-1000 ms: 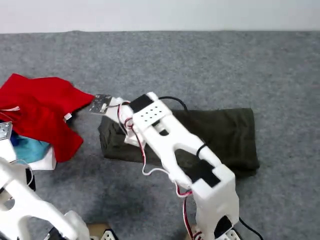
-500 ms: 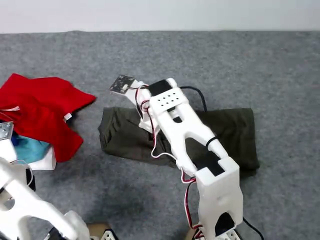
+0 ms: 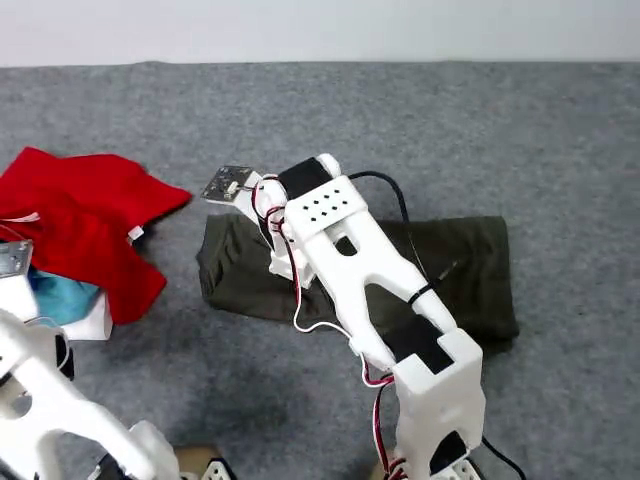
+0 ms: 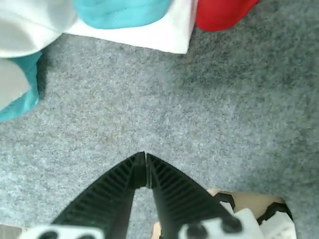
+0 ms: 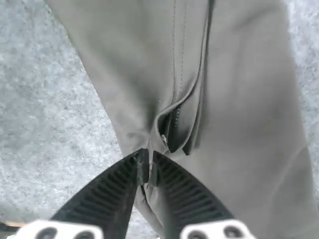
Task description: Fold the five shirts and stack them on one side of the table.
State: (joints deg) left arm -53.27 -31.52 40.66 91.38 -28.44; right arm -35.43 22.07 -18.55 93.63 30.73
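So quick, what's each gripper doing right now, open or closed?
Left gripper: closed, empty.
Right gripper: closed, tips at the dark shirt; whether it pinches fabric cannot be told.

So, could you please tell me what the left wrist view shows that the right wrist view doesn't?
Left wrist view, not the right: the left claw, shut, over bare mat, with a teal shirt, a white shirt and the edge of a red shirt beyond it. Right wrist view, not the left: the right claw, shut, its tips at a fold of the olive shirt; whether it pinches cloth I cannot tell. Shared: the grey mat, and in each a black claw that is shut.
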